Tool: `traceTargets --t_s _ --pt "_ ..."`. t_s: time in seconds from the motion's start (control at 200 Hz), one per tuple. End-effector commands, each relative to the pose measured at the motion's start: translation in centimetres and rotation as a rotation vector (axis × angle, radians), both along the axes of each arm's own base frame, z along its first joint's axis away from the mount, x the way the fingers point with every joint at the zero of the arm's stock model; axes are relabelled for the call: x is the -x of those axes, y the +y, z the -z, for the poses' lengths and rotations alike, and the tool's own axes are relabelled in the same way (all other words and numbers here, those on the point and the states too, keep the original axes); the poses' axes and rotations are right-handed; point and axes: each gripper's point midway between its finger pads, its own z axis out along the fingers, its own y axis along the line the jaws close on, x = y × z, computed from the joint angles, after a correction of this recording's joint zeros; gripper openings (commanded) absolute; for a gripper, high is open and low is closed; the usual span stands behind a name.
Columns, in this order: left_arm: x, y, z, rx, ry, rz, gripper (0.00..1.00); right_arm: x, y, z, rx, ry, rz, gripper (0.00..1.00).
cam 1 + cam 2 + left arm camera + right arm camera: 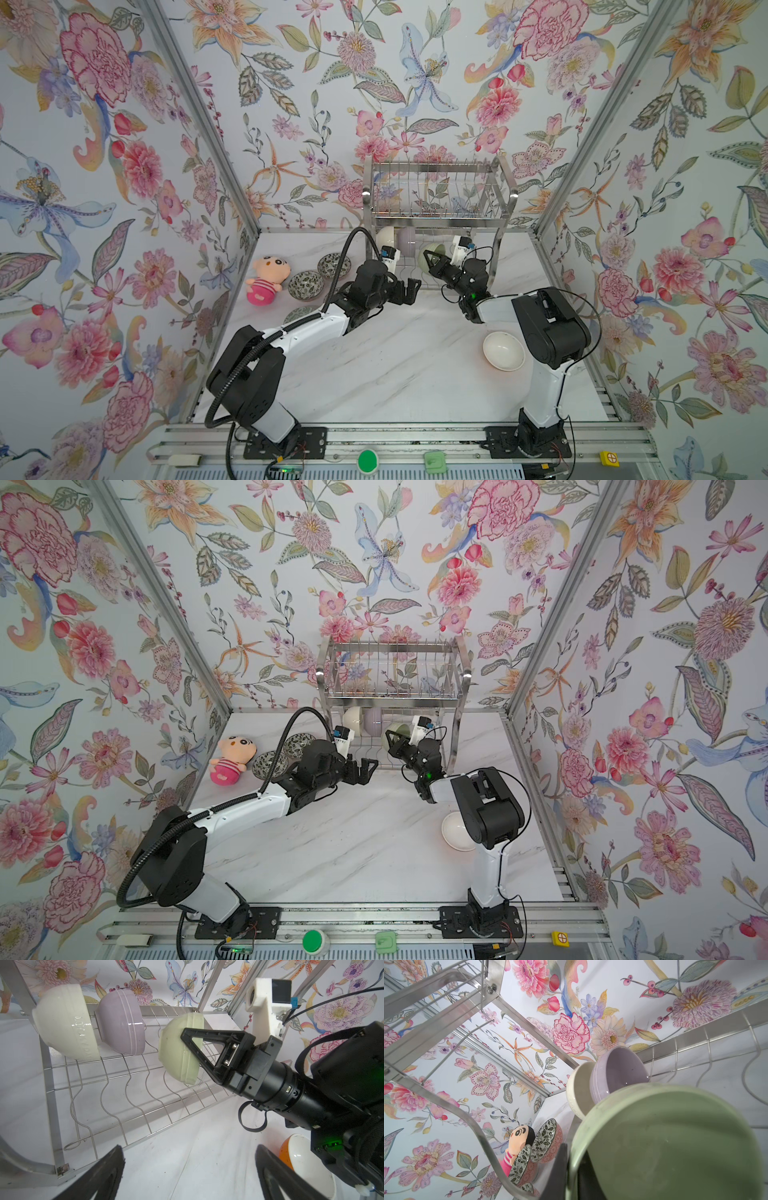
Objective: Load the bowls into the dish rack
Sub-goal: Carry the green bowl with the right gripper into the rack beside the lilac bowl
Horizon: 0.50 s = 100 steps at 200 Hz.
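The dish rack (436, 166) stands at the back of the table. On its lower shelf (124, 1093) a cream bowl (66, 1026) and a lilac bowl (122, 1026) lean on edge. Beside them my right gripper (430, 259) is shut on the rim of a pale green bowl (176, 1053), held on edge over the shelf wires; the rim sits between its fingers (560, 1167). My left gripper (409, 291) hangs open and empty before the rack's front. A white bowl with an orange outside (503, 351) sits by the right arm. Two leaf-patterned bowls (305, 284) (333, 265) sit at left.
A pink plush doll (266, 280) lies left of the patterned bowls. A third patterned bowl (297, 313) peeks out from under the left arm. The rack's upper tier (395, 675) holds nothing. Floral walls close in the table on three sides.
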Motion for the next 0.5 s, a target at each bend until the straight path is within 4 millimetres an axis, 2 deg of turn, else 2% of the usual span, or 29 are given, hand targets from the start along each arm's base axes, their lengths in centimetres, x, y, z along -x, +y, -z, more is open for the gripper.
traceTargets --t_s 0.0,0.495 --pt "-0.3 -0.3 0.1 -0.042 -0.015 0.004 0.99 -1.0 -0.4 -5.3 -0.112 -0.18 0.015 0.0" --pt "-2.1 -1.3 0.3 -0.08 -0.025 0.005 0.99 -4.5 -0.9 -4.6 -0.178 -0.19 0.048 0.0"
